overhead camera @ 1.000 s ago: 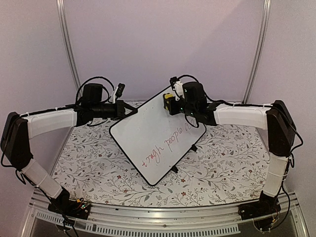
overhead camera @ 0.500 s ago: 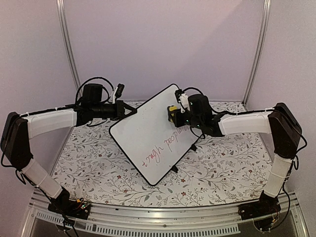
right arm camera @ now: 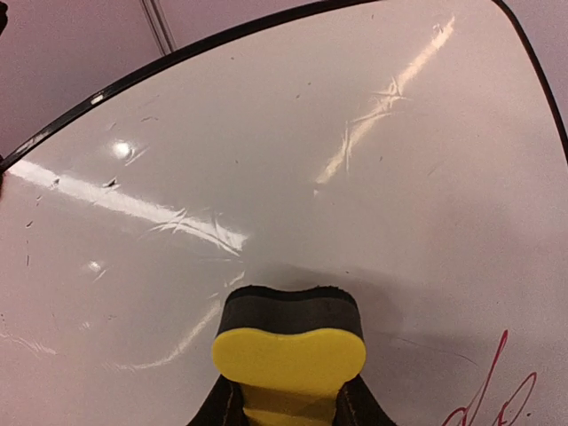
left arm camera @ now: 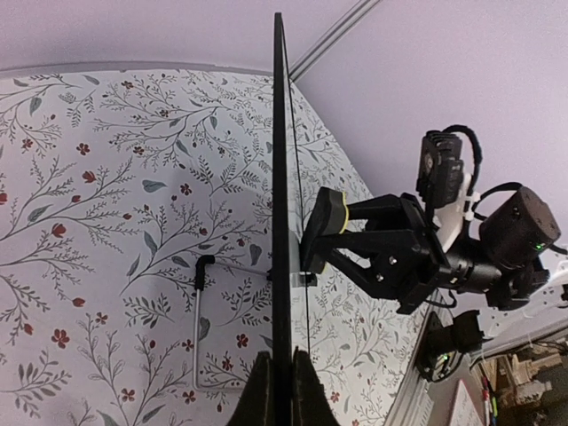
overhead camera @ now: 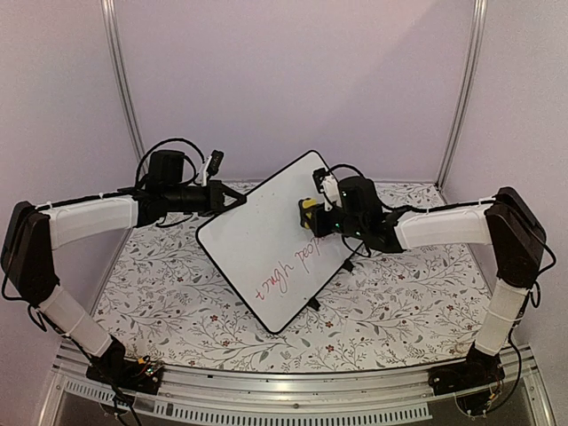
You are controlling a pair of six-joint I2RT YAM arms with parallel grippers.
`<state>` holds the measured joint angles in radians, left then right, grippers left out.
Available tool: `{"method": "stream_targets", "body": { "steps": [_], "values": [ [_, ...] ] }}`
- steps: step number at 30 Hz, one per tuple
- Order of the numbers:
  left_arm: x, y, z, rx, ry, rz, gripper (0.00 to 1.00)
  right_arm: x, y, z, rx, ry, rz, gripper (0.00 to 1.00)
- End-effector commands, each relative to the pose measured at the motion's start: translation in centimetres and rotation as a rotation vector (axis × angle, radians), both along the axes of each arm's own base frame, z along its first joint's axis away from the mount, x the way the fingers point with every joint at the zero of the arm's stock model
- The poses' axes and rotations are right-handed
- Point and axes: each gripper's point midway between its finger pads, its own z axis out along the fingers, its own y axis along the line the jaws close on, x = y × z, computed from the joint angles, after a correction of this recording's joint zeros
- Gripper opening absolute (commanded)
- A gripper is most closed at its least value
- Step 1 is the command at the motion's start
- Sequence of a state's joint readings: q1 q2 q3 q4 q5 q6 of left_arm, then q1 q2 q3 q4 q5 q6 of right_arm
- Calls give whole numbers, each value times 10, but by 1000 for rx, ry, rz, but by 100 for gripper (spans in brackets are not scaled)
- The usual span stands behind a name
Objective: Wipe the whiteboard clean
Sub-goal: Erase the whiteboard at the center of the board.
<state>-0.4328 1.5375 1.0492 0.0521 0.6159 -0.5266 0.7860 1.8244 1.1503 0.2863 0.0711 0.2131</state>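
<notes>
The right gripper [overhead camera: 312, 217] is clenched on a yellow eraser [right arm camera: 288, 342]. Its arm reaches in low from the desk's right edge, with the wrist turned toward the board. The eraser's dark pad lies against the face of the whiteboard [overhead camera: 266, 244], just above the handwriting [overhead camera: 297, 264]. The left gripper [left arm camera: 275, 377] pinches the board's thin black edge, and its arm stretches level from the left edge. The whiteboard sits askew at the middle of the desk, with one corner pointing to the near edge and another to the far edge. Floral tablecloth [overhead camera: 399, 293] shows around it, widest toward the near corners.
</notes>
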Motion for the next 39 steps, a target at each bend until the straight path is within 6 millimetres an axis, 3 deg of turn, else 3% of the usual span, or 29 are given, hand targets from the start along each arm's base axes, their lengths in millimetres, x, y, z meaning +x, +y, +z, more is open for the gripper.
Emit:
{"method": "stream_targets", "body": {
  "steps": [1,19,23,30,32,35,39],
  "values": [
    [-6,-8,27,-43,-106,-71,0,-24,10,-15,-9,63,57,0],
    [-7,-8,29,-44,-110,-68,0,-66,44,-20,1,117,119,0],
    [-6,-7,29,-44,-110,-67,0,-75,52,-4,37,115,158,0],
    [-7,-7,30,-44,-112,-67,0,-78,39,66,111,18,144,0],
    [-7,-7,30,-44,-112,-66,0,-79,33,78,97,-6,136,0],
    [-6,-7,30,-43,-112,-64,0,-80,27,88,69,-26,131,0],
    [-7,-7,30,-43,-112,-66,0,-79,18,85,8,-44,109,0]
  ]
}}
